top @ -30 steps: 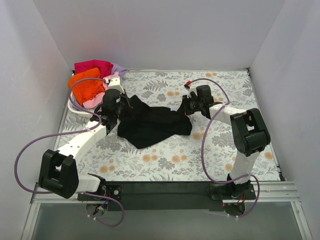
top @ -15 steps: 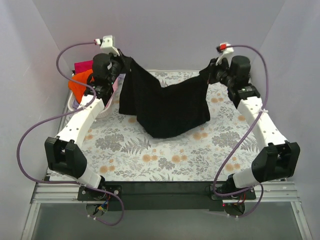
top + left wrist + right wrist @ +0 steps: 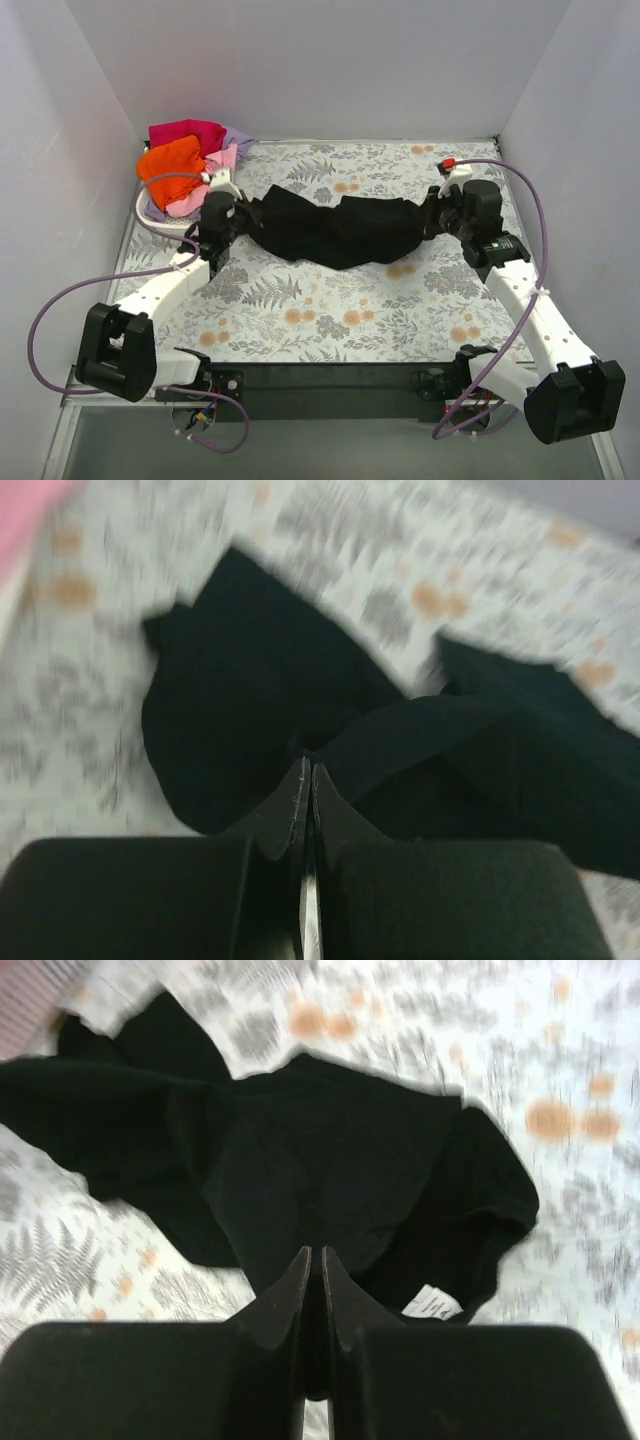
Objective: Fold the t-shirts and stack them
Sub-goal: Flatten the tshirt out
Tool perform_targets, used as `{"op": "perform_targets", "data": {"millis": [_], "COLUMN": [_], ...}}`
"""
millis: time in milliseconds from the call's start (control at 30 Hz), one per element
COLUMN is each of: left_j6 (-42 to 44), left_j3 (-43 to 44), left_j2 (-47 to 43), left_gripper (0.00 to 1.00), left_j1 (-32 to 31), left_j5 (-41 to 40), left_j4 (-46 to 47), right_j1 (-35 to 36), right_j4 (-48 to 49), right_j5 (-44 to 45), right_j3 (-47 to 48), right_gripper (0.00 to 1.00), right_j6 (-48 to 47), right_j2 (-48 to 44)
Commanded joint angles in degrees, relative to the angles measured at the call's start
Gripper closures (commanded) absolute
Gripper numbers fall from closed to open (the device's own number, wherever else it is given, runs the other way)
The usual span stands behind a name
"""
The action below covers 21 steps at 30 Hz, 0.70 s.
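Floral tabletop (image 3: pixel 330 310), black t-shirt (image 3: pixel 335 232) stretched between left end effector (image 3: pixel 244 212) and right end effector (image 3: pixel 430 216), both gripping it

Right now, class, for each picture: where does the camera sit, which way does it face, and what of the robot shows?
Top external: above and behind, facing down on the table; left arm and right arm show.
Left wrist: at the left gripper, facing along its shut fingers at the black t-shirt.
Right wrist: likewise, right gripper, same shirt.
Shared: all show the black t-shirt.
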Motion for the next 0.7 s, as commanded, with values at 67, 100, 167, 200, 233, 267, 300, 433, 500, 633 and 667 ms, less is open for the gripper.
{"op": "perform_targets", "data": {"millis": [67,100,167,200,233,267,300,433,500,633,667], "left_j6": [-5.78,-5.86,-6.47,-6.83,-6.74,-6.57,-6.48,-6.30,-6.21,-5.69,-5.60], "left_j3": [-8.59,-8.85,-9.64,-9.99,-9.90,-9.47,-9.20,-7.01,-5.34,-3.05,-2.79], "left_j2": [1.91,2.18,1.04,-0.62,-1.33,-1.86,-2.13,0.50,3.22,7.45,8.58], "left_gripper": [1.00,0.96,0.61,0.49,0.34,0.30,0.29,0.27,0.27,0.27,0.27], "left_j1": [-3.88,-4.58,-4.85,-4.94,-4.94,-4.94,-4.94,-5.02,-4.94,-4.85,-4.85], "left_j5": [-8.01,-9.06,-11.09,-11.53,-12.75,-13.37,-13.73,-14.44,-14.44,-15.05,-14.70], "left_j4": [-4.95,-6.01,-7.43,-7.17,-7.16,-7.08,-6.99,-5.07,-4.79,-4.53,-4.44], "right_j1": [1.02,1.03,1.11,1.11,1.03,1.03,1.11,1.20,1.11,1.20,1.20], "right_j4": [-8.42,-8.60,-8.08,-7.55,-6.33,-5.62,-5.27,-0.88,2.37,4.49,4.84], "right_j5": [11.39,12.96,13.15,12.98,12.89,12.54,12.02,7.10,7.35,9.28,9.64], "right_j3": [2.94,3.03,3.12,3.21,3.21,3.30,3.65,3.30,3.03,5.92,6.37], "right_gripper": [0.95,0.73,0.53,0.40,0.28,0.24,0.21,0.22,0.22,0.22,0.23], "right_j6": [0.09,0.09,0.01,0.01,0.01,-0.34,-0.35,-0.35,-0.35,-0.78,-0.78], "right_j2": [0.22,-1.44,-3.12,-3.82,-3.74,-3.22,-1.22,6.79,11.87,20.23,21.82]}}
